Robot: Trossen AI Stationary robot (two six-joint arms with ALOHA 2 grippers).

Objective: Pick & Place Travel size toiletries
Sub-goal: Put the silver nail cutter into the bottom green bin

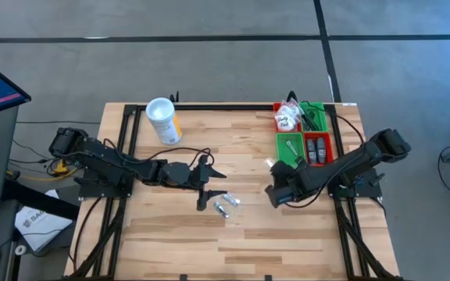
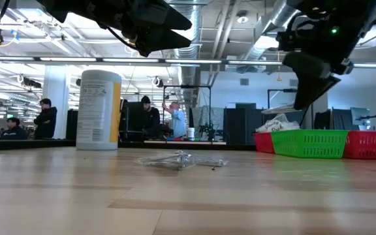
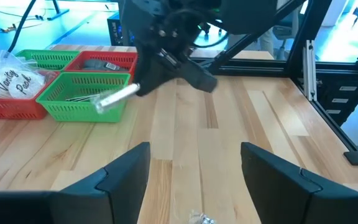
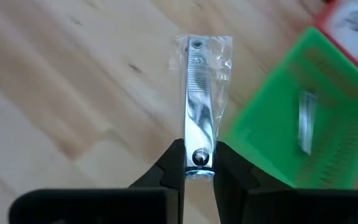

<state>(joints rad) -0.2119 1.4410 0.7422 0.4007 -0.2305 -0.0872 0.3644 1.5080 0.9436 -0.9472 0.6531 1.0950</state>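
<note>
The wrapped nail clipper (image 4: pixel 199 106), pinched in the right tool (image 4: pixel 199 163), is hanging just beside the green bin (image 4: pixel 303 130), needing carrying over its rim before release, while the left tool (image 3: pixel 194 171) is waiting open.

Both dark arms reach inward over the counter, tools raised off it.
Left tool (image 1: pixel 202 181) near centre, its two dark fingers (image 3: pixel 126 171) spread wide, nothing between them. Right tool (image 4: pixel 198 163) on the right side, jaws pinched on a wrapped metal nail clipper (image 4: pixel 199 106), arm angled down.
</note>
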